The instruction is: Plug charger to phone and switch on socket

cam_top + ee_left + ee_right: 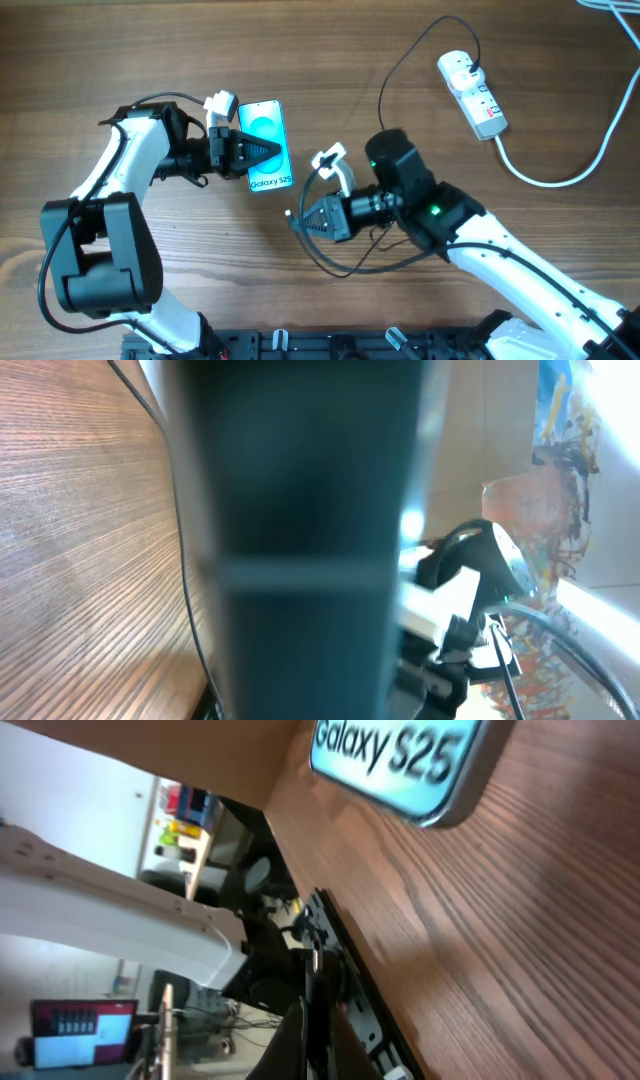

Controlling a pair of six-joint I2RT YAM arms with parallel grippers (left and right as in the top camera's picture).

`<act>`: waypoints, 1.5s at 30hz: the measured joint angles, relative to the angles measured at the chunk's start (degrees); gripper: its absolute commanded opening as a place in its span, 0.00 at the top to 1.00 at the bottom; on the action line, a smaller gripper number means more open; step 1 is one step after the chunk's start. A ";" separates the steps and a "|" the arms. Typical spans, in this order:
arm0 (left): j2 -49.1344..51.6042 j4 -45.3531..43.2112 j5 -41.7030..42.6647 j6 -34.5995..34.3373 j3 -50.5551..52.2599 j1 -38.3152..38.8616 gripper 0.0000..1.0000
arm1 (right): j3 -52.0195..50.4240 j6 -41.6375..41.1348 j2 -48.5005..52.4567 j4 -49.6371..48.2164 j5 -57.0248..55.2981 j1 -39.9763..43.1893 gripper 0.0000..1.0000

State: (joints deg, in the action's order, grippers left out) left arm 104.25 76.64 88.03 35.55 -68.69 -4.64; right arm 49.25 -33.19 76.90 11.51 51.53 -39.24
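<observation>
Phone is held up in left end effector; charger runs from distant socket.

The table is brown wood with fine grain, matt. The phone, upper middle of the frame, has a glossy glass screen. The socket, upper right, looks like smooth white plastic. The charger is thin, black and matt.

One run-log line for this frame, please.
left gripper shut on phone | right gripper shut on charger, tip short of phone | socket: no gripper near
</observation>
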 measured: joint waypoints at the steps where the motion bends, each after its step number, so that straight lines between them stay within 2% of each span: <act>1: 0.00 0.04 -0.02 0.00 0.00 0.00 0.96 | 0.00 0.09 0.00 0.09 -0.72 -0.81 0.96; 9: 0.00 -0.15 0.00 -1.36 0.00 -0.02 0.96 | -0.17 -0.11 0.59 -1.40 -3.52 -2.51 0.96; 14: 0.00 -0.17 0.00 -2.25 0.00 -0.44 0.96 | -2.91 -4.26 1.90 -15.74 -4.68 -2.51 0.96; 26: 0.00 0.31 0.00 -4.63 -2.89 -0.72 0.96 | -3.17 -17.31 10.54 -34.18 -5.27 -2.51 0.96; 32: 0.00 -3.21 0.35 -5.01 -3.50 -1.09 0.96 | -3.17 -19.28 10.64 -34.95 -2.21 -1.38 0.96; 45: 0.00 -3.02 0.37 -8.74 -4.42 -3.89 0.96 | -3.17 -20.74 11.34 -35.23 2.56 1.79 0.96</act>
State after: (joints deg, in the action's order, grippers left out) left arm 104.25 73.63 88.40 26.81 -73.10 -8.54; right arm 46.09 -53.93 88.25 -23.73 54.08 -37.45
